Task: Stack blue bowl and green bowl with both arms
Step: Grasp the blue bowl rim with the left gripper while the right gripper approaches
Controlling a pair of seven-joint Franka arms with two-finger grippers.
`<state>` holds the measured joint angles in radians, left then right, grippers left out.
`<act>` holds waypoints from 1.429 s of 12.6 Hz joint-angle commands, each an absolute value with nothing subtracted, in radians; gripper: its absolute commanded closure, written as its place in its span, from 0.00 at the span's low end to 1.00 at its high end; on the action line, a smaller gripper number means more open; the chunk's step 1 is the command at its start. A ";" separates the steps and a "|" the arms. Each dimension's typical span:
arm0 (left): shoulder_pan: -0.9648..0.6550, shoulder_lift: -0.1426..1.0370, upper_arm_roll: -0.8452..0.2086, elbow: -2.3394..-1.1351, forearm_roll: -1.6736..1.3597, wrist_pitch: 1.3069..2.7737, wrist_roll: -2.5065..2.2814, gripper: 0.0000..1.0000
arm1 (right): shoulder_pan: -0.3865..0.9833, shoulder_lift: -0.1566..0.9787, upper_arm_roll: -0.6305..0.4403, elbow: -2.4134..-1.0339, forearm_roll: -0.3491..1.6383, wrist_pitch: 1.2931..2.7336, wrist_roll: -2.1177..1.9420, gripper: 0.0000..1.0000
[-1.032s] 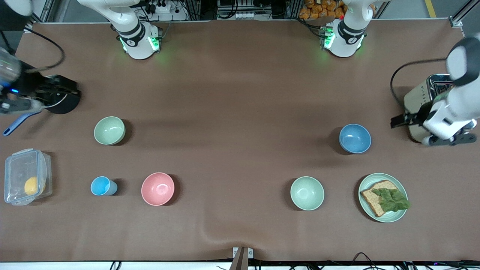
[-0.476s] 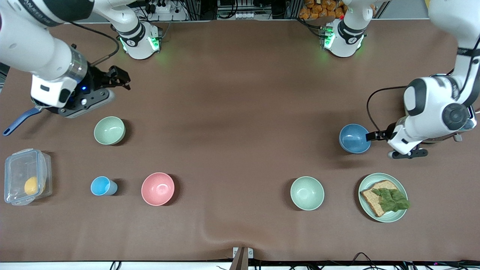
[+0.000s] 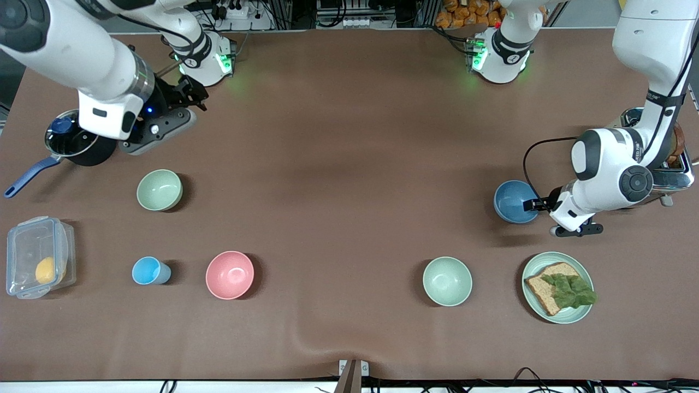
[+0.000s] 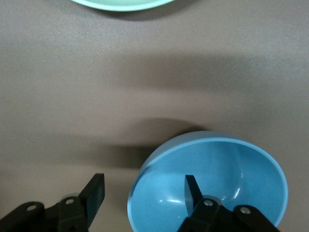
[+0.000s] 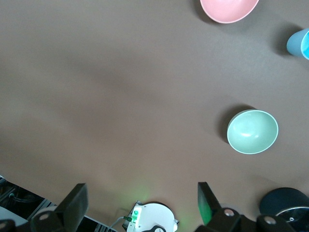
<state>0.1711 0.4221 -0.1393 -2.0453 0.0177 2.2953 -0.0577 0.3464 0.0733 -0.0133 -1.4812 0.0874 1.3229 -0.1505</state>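
Straddling the blue bowl [image 3: 514, 201] rim at the left arm's end of the worktop, the left tool [image 4: 145, 191] has started narrowing without gripping yet, while the right tool [image 3: 188, 93], wide open and empty, has swung in near the green bowl [image 3: 159, 189].

Table [image 3: 349, 164]: plain brown
Blue bowl [image 3: 513, 201]: medium blue, lighter inside in the left wrist view
Green bowl [image 3: 159, 189]: sage green
Mint bowl [image 3: 447, 281]: pale mint green
Pink bowl [image 3: 230, 274]: pink
Cup [image 3: 149, 271]: light blue
Plate [image 3: 531, 270]: mint green
Bread [image 3: 546, 286]: brown
Leaf [image 3: 570, 290]: dark green
Pot [image 3: 73, 144]: black, blue handle and knob
Box [image 3: 35, 256]: clear, yellow item inside
Arms: white with black joints
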 commanded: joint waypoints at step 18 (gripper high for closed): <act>0.163 0.417 -0.149 -2.033 0.014 2.306 -0.072 1.00 | -0.029 0.474 -0.038 -1.586 0.041 1.733 -0.337 0.00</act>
